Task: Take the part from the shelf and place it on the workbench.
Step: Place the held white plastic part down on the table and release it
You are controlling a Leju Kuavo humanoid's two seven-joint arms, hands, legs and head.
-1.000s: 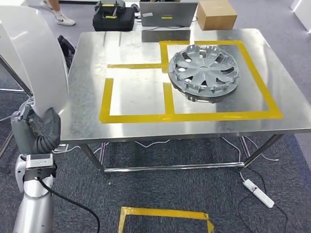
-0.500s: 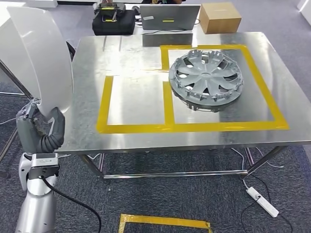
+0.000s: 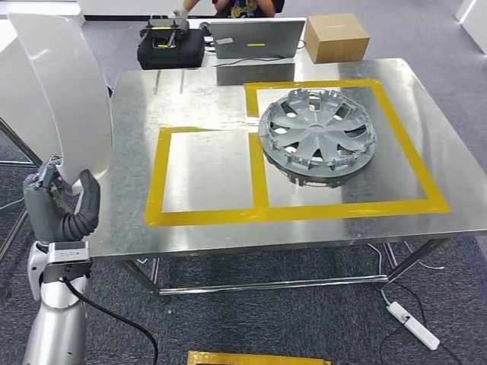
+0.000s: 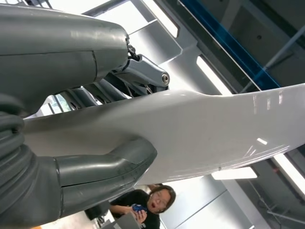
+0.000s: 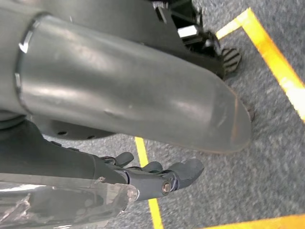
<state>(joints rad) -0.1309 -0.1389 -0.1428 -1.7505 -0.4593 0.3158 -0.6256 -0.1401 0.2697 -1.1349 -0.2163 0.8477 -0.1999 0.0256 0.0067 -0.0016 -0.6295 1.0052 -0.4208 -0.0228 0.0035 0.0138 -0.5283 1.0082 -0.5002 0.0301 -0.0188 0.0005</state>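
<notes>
A workshop or robot test lab. A steel workbench (image 3: pixel 189 91) marked with yellow tape (image 3: pixel 261 175) stands on grey carpet (image 3: pixel 287 319), a wheel cover (image 3: pixel 316 134) lying on it. Beyond it are a laptop (image 3: pixel 257 38), a cardboard box (image 3: pixel 335 36) and a black bag (image 3: pixel 170 46). A power strip (image 3: pixel 412 325) trails on the floor. Strip lights (image 4: pixel 212 76) hang from an industrial ceiling.

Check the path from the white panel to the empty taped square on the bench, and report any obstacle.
Nothing visible blocks it. The left hand holds the white panel off the bench's left edge; the near square is bare. The hubcap sits in the far-right square, off that path.
</notes>
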